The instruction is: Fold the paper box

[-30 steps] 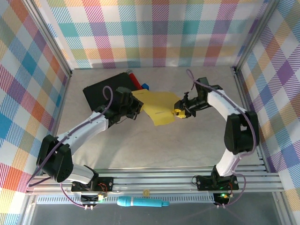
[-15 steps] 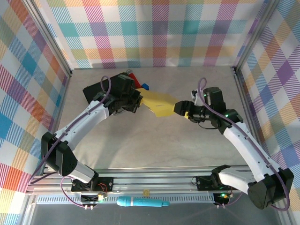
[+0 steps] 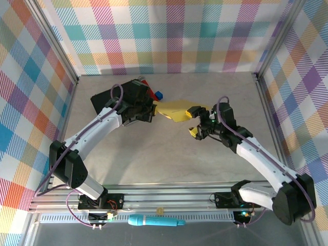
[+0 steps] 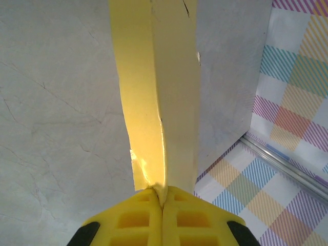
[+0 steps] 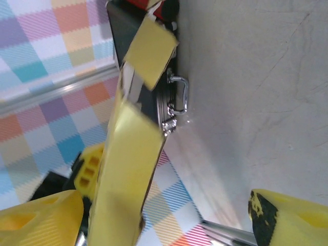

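Note:
The paper box (image 3: 175, 111) is a thin yellow sheet held off the table at mid-back, seen at a slant. My left gripper (image 3: 150, 110) is shut on its left end. In the left wrist view the yellow fingertips (image 4: 163, 193) pinch the box (image 4: 154, 82), which stretches away from them. My right gripper (image 3: 194, 122) stands open at the box's right end. In the right wrist view the box (image 5: 130, 169) runs between the jaws, close to the left finger (image 5: 43, 218) and far from the right finger (image 5: 287, 218). No grip shows there.
A black case (image 3: 109, 100) with a metal handle (image 5: 180, 95) lies at the back left behind the left gripper. A red cylinder (image 3: 144, 81) and a small blue block (image 3: 159, 95) sit next to it. Plaid walls enclose the table. A teal tool (image 3: 156, 221) lies on the front rail.
My right gripper has opened and let go of the box's right end, and the gripper has risen. The left gripper moved back and raised the box, so it now looks narrower.

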`<action>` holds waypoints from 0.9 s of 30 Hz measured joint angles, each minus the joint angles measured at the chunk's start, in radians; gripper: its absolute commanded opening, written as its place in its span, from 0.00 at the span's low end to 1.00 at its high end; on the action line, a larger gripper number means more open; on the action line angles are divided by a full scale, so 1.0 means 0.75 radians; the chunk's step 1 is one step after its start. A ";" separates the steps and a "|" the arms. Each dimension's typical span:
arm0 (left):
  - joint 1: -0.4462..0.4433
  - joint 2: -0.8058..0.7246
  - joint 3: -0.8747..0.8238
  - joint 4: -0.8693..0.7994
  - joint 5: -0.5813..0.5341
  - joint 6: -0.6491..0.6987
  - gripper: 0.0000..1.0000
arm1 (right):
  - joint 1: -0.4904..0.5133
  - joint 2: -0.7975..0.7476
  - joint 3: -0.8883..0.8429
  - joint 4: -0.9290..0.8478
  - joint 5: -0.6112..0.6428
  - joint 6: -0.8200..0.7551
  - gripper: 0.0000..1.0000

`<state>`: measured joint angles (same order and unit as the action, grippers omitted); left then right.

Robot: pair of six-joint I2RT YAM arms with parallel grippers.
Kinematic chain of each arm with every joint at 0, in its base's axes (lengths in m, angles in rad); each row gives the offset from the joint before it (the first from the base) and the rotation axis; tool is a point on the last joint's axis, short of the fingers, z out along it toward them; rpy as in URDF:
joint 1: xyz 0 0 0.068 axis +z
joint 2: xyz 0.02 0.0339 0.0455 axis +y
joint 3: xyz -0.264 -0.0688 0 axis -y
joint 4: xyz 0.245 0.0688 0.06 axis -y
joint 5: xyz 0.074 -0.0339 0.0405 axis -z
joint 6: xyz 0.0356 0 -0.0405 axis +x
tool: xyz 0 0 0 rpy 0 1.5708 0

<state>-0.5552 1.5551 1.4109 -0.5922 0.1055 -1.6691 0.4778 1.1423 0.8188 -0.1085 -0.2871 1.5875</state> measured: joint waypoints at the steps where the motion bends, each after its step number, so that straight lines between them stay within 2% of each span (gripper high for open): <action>1: 0.000 0.003 0.001 -0.001 0.004 -0.007 0.00 | 0.005 0.034 0.000 0.038 0.013 0.047 0.73; 4: 0.000 0.007 0.000 0.000 0.011 -0.021 0.00 | 0.022 0.097 0.004 0.107 0.052 0.150 0.52; 6: 0.000 0.010 0.001 0.000 0.013 -0.024 0.00 | 0.028 0.119 0.020 0.129 0.083 0.222 0.27; 7: 0.000 0.010 0.001 0.000 0.015 -0.024 0.04 | 0.028 0.123 0.034 0.135 0.097 0.259 0.12; 8: 0.000 0.010 0.001 -0.001 0.015 -0.023 0.14 | 0.028 0.124 0.049 0.141 0.111 0.290 0.02; 10: 0.003 0.010 0.001 0.002 0.020 -0.011 0.44 | 0.028 0.124 0.081 0.154 0.136 0.370 0.00; 11: 0.005 0.010 0.004 0.004 0.024 -0.001 0.53 | 0.028 0.124 0.093 0.154 0.155 0.392 0.00; 12: 0.014 0.010 0.011 0.013 0.032 0.015 0.62 | 0.026 0.124 0.104 0.154 0.168 0.422 0.00; 15: 0.038 -0.004 0.020 0.048 0.048 0.075 0.77 | 0.008 0.124 0.144 0.128 0.189 0.513 0.00; 18: 0.087 -0.076 -0.034 0.148 0.052 0.103 0.81 | -0.018 0.124 0.194 0.091 0.189 0.565 0.00; 22: 0.117 -0.192 -0.196 0.408 0.042 0.084 0.81 | -0.081 0.132 0.267 0.045 0.170 0.592 0.00; 27: 0.098 -0.145 -0.274 0.691 0.042 0.010 0.77 | -0.142 0.152 0.307 0.013 0.137 0.597 0.00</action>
<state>-0.4816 1.4460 1.2053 -0.0742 0.1368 -1.6619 0.3710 1.2564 1.0492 -0.0986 -0.1844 2.0354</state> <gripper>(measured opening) 0.784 0.077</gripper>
